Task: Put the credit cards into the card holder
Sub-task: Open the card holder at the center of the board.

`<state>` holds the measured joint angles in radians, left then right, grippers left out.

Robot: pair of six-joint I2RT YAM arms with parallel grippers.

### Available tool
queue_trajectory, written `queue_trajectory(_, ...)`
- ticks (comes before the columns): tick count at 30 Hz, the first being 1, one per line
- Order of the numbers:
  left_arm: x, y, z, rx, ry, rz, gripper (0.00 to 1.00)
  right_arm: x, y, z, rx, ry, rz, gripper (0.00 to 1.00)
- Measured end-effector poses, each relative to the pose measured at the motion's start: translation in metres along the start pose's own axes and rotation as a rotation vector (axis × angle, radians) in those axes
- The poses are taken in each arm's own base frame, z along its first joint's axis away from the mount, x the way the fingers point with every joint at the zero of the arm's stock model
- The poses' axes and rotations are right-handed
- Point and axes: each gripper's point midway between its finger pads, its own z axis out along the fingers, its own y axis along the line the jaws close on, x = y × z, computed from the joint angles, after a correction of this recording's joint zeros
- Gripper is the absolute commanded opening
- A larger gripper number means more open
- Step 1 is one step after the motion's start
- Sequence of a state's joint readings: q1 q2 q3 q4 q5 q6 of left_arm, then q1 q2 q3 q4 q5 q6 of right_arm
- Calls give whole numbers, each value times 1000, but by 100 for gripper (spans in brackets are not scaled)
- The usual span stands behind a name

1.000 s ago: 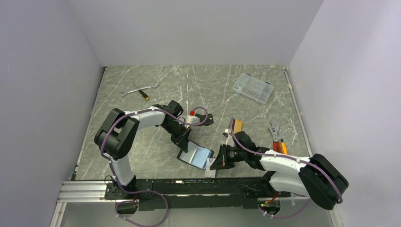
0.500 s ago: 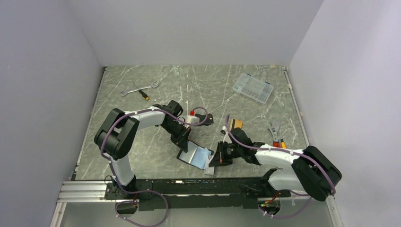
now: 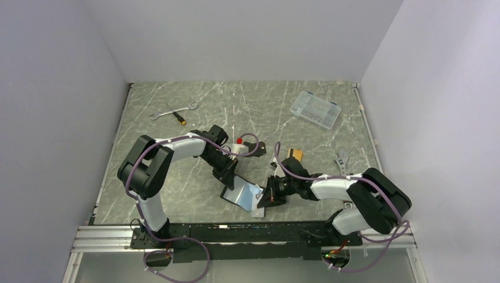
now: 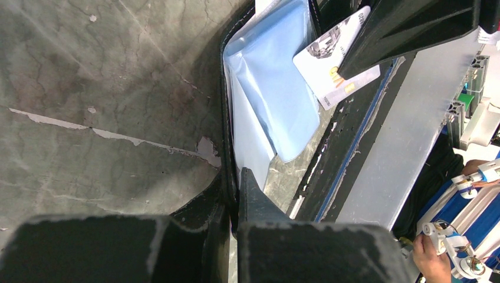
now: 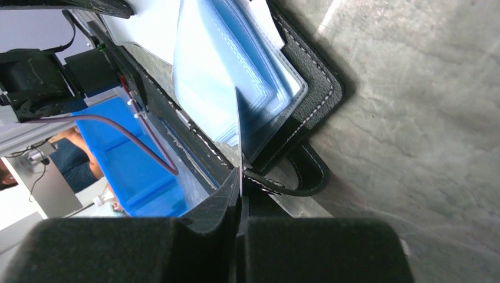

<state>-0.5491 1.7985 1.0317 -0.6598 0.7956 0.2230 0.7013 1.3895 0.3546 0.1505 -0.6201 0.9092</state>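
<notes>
Currently the card holder (image 3: 243, 193) is spread open near the worktop (image 3: 177, 194) front edge, beside the rail (image 4: 389, 135). Its black cover edge is clamped by the left jaws; a card (image 4: 330, 68) is pinched edge-on by the right jaws, over the blue sleeves (image 5: 212, 71).

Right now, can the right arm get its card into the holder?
Probably yes: the left end effector holds the holder open, and the card in the right end effector sits at the blue sleeves, with nothing between.
</notes>
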Motion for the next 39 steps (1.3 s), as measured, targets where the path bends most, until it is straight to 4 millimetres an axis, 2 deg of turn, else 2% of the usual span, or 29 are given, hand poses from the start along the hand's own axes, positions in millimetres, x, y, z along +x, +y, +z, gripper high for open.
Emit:
queue_trajectory(5,0,0,0,0,0,0,0,-1,4,5,-24,24,12,0)
queue_trajectory(8,0,1,0,-6,2,1,7,-2,6,7,-34,32,18,0)
queue_trajectory(11,0,3,-1,-16,2,3,9,-4,9,11,-47,42,24,0)
queue_trajectory(27,1,6,-2,-34,7,9,9,-19,20,20,-107,30,44,0)
queue_trajectory(32,0,5,-3,-32,10,6,13,-23,23,22,-117,30,47,0)
queue_trajectory(33,0,5,-3,-32,10,8,18,-24,24,23,-120,27,44,0)
queue_trajectory(34,-1,5,-4,-32,11,11,28,-25,25,23,-122,25,42,0)
queue_trajectory(35,-2,4,-4,-32,11,14,45,-26,26,23,-124,24,41,0)
queue_trajectory(37,-5,3,-6,-30,8,18,69,-29,27,24,-125,21,38,0)
queue_trajectory(38,-6,3,-6,-26,5,27,93,-30,27,25,-126,21,38,0)
queue_trajectory(39,-8,2,-6,-26,3,27,99,-31,28,26,-125,21,38,0)
